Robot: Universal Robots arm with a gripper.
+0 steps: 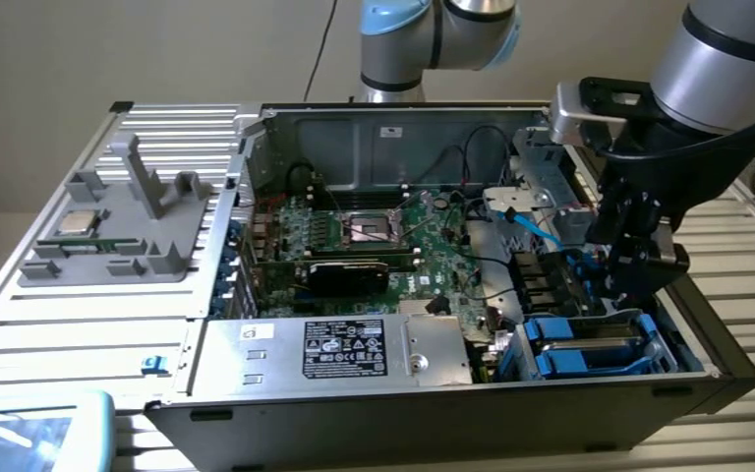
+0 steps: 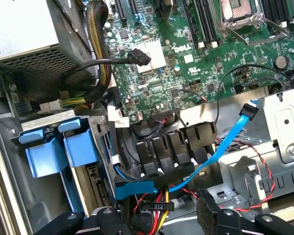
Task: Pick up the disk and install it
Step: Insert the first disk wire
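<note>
The disk's bright blue carrier frame (image 1: 597,346) sits in the drive bay at the front corner of the open computer case, on the exterior view's right, with grey metal showing between the blue sides. The wrist view shows its blue tabs and side panels (image 2: 54,147) standing in the bay; the white label is hidden. My gripper (image 1: 633,280) hangs just above and behind that bay, inside the case. In the wrist view my gripper (image 2: 161,223) is open, its two black fingers (image 2: 110,220) wide apart over a bundle of cables and apart from the carrier.
A silver power supply box (image 1: 338,349) with a black-and-white label lies along the case front. The green motherboard (image 1: 377,236) fills the middle. A loose blue data cable (image 2: 225,142) and black connectors (image 2: 171,147) lie beside the bay. A grey fixture (image 1: 115,236) with a small chip (image 1: 79,221) stands outside.
</note>
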